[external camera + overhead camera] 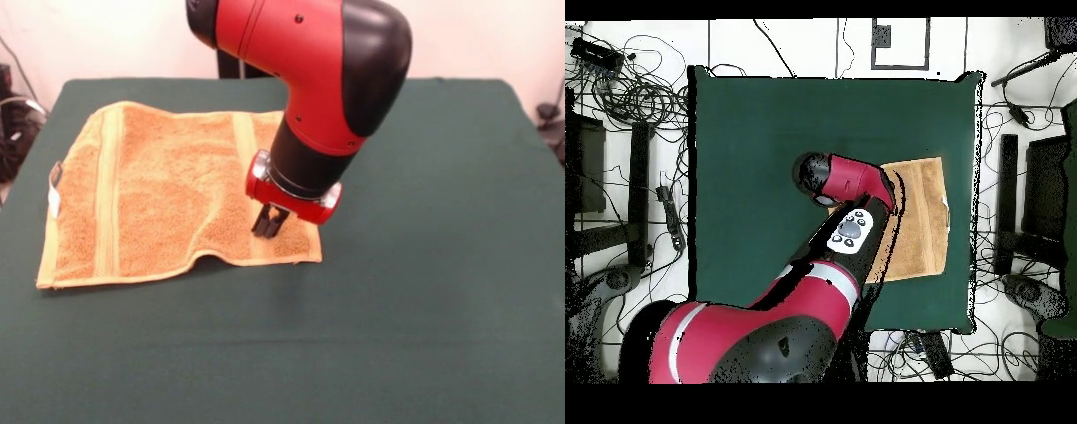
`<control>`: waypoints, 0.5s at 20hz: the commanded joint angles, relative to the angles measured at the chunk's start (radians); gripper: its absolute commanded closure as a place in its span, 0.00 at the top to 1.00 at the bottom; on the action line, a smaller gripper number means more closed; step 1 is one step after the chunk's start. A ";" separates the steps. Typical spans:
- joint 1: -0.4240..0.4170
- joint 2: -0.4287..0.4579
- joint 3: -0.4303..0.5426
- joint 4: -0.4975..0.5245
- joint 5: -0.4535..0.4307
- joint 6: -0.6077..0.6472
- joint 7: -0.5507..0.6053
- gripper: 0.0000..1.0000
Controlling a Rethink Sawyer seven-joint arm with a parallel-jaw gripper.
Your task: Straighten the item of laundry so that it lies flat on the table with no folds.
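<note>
- Towel (168, 194) lay mostly spread on the table (424, 309), its near edge slightly rumpled.
- Gripper (268, 223) pressed on it, fingers seemingly nearly closed, pinching cloth.

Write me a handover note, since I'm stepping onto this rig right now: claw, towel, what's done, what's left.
Claw: down on the towel near its front right corner; shut or nearly shut.
Towel: on the left part of the table in the front view, mostly spread out, white tag on its left edge.
Done: most of it lies flat.
Left: a ripple along the front edge lifts off the table; smooth it out.
</note>
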 commanded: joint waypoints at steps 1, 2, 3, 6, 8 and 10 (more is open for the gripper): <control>0.075 0.295 0.382 -0.105 0.219 -0.488 0.410 0.00; 0.069 0.285 0.406 -0.076 0.249 -0.535 0.455 0.00; 0.050 0.274 0.440 -0.059 0.258 -0.537 0.447 0.00; 0.032 0.264 0.470 -0.050 0.225 -0.566 0.381 0.00; 0.037 0.265 0.467 -0.052 0.231 -0.559 0.373 0.00; 0.049 0.270 0.446 -0.070 0.230 -0.531 0.356 0.00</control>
